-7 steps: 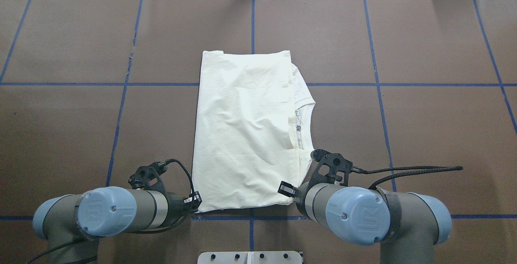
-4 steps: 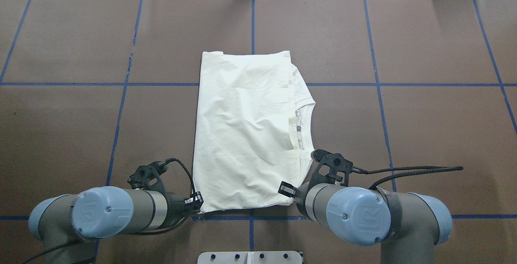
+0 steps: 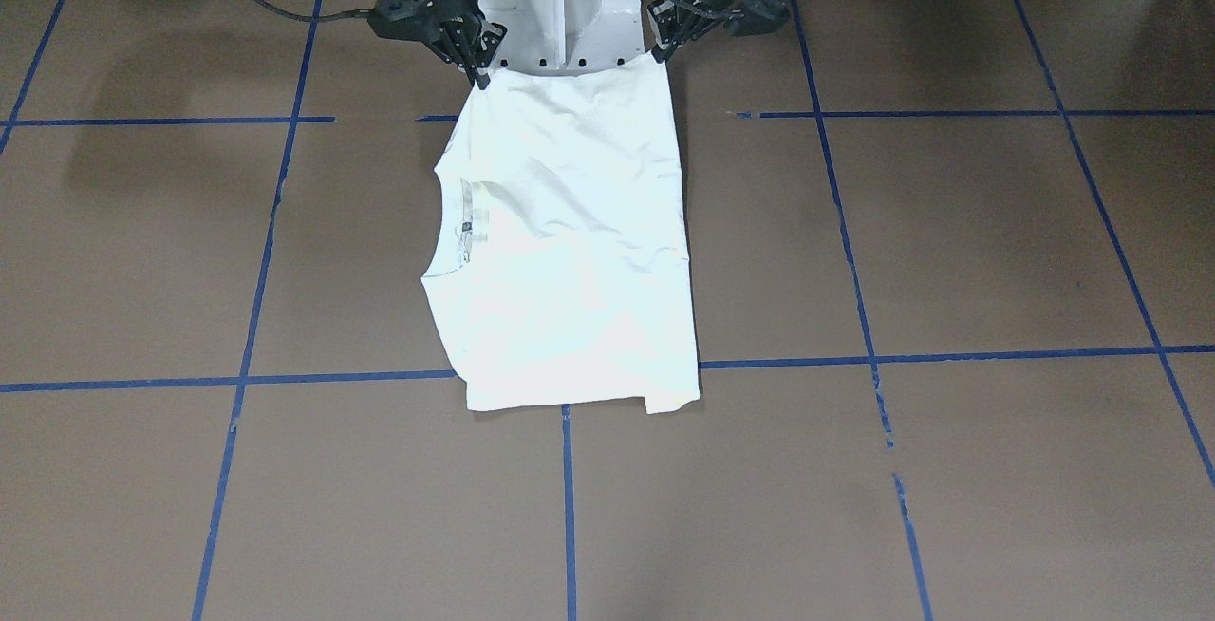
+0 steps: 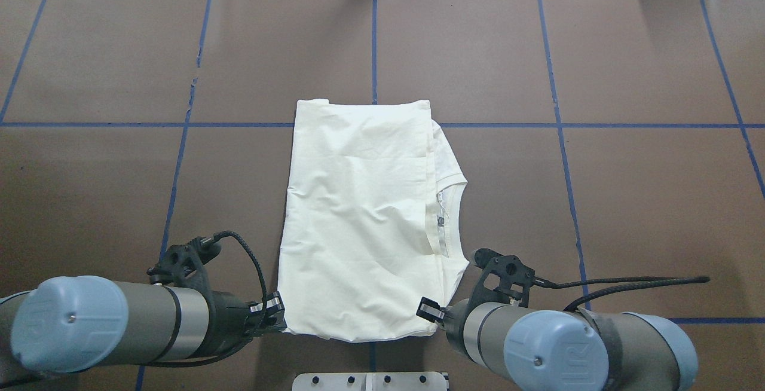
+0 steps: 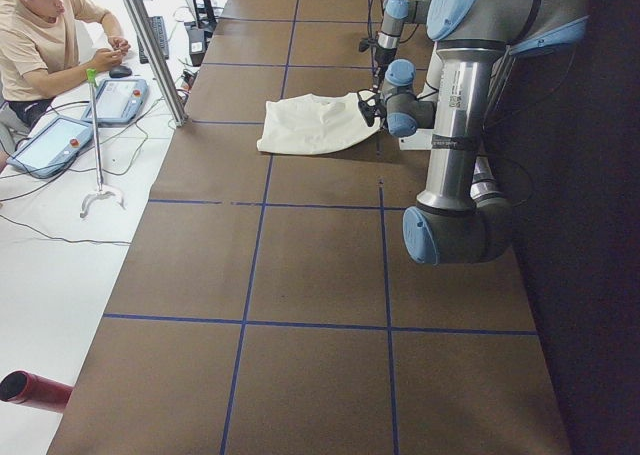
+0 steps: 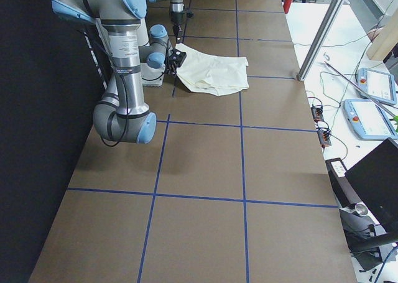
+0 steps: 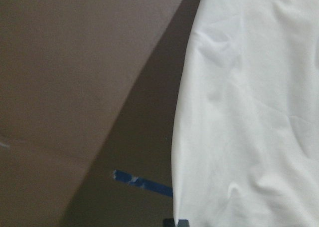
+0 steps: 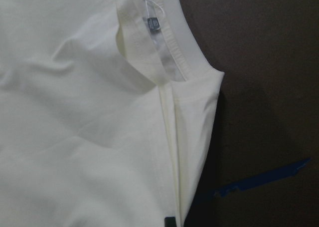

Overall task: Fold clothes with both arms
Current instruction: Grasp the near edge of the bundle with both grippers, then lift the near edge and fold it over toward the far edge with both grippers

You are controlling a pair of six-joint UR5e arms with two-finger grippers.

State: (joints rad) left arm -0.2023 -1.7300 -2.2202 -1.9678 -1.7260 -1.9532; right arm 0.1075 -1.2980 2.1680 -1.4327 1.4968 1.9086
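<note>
The cream-white cotton T-shirt lies plain side up on the brown desk, its edge just beside the white metal base plate. The black two-finger left gripper and right gripper each pinch a corner nearest that plate. Uneven pulling could slip one corner free and skew the layers.

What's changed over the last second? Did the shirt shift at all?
Both arms drew back toward the robot's base. The left hand and right hand, pinching the near corners of the folded T-shirt, dragged it toward the robot. The fold, the collar on the robot's right and both grips stayed as they were.
</note>
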